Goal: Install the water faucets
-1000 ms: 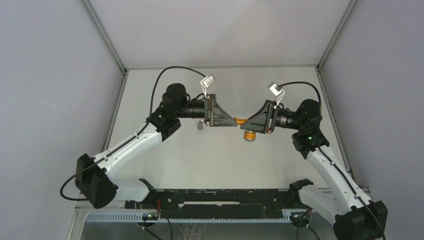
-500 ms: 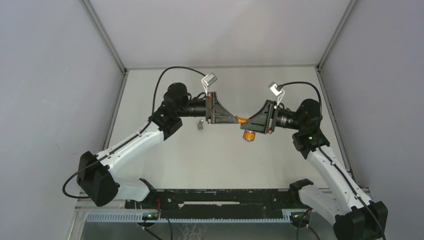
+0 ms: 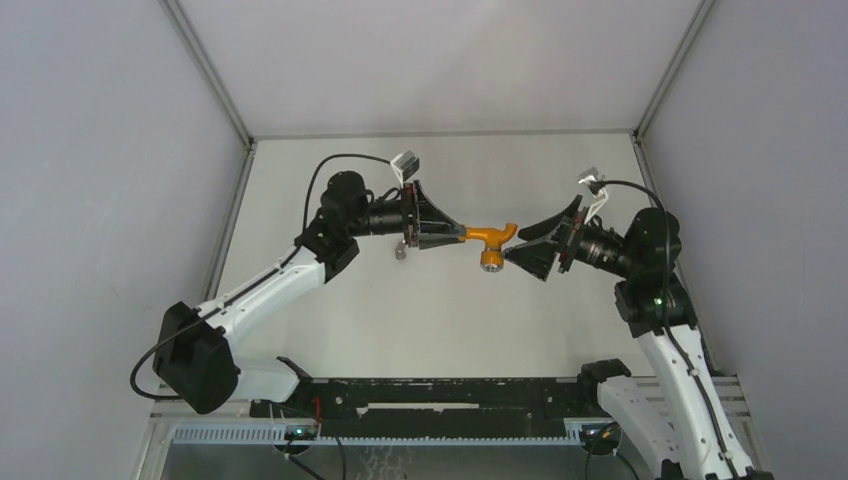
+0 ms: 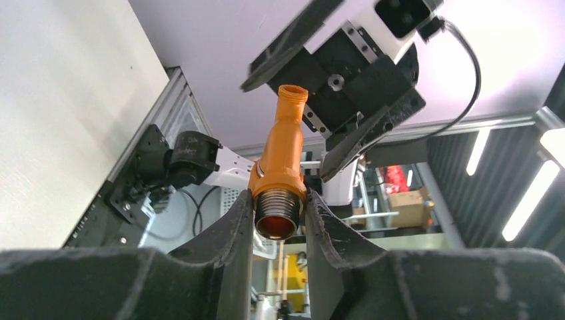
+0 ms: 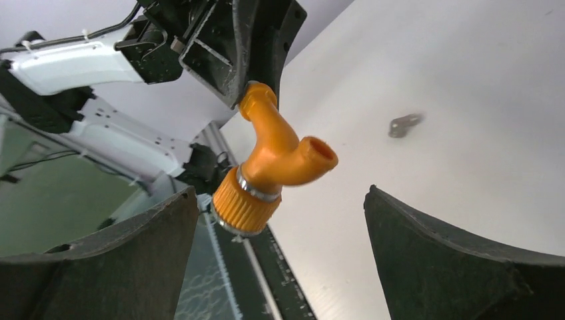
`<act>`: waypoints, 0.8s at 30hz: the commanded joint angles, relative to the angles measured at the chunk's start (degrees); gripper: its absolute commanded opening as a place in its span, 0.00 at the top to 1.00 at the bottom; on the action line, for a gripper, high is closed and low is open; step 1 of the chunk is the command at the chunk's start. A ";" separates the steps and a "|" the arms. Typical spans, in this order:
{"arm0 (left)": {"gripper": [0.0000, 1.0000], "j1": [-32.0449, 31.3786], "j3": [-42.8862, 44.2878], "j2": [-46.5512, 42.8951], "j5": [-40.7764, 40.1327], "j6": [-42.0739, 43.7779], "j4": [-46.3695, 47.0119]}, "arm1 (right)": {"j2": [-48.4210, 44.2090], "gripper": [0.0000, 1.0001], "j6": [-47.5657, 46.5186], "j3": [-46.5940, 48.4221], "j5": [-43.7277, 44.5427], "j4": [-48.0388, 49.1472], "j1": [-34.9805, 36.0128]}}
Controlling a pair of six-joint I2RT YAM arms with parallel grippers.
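The orange water faucet [image 3: 490,238] hangs in mid-air above the table's middle. My left gripper [image 3: 462,235] is shut on its threaded metal end [image 4: 276,212], and the orange body [image 4: 283,150] points away toward the right arm. My right gripper [image 3: 515,247] stands open just right of the faucet, apart from it. In the right wrist view the ribbed orange knob [image 5: 241,205] sits between my wide-spread fingers [image 5: 426,247] without touching them. A tiny grey metal fitting [image 3: 400,252] lies on the table under the left wrist, also visible as a grey speck [image 5: 405,125].
A black rail [image 3: 440,395] runs along the near edge between the arm bases. Grey walls with metal corner posts [image 3: 210,75] enclose the white tabletop [image 3: 440,320] on three sides.
My right gripper has opened, let go of the faucet and drawn back to the right. The left gripper has closed on the faucet and rolled its wrist, turning the faucet.
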 commanded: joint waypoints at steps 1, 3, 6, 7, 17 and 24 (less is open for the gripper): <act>1.00 1.35 -1.20 -1.32 4.98 -7.70 3.09 | -6.07 0.00 -10.38 0.67 8.99 -2.87 0.39; 1.00 1.70 -0.49 -1.30 6.14 -7.19 -0.32 | -9.19 0.00 -13.47 -1.96 10.44 0.84 1.62; 1.00 2.51 -0.06 -1.13 8.65 -7.44 -2.64 | -15.90 0.00 -24.43 -8.61 14.95 8.42 7.88; 1.00 2.79 -0.23 -1.24 9.22 -7.80 -2.81 | -17.84 0.00 -30.56 -10.68 17.43 8.24 10.99; 1.00 5.06 2.42 -2.20 15.14 -1.58 -15.25 | -19.52 0.02 -67.07 -10.87 50.05 0.84 39.55; 1.00 5.47 4.54 -2.68 18.17 7.26 -28.56 | -15.17 0.00 -90.46 -10.30 77.92 0.61 60.88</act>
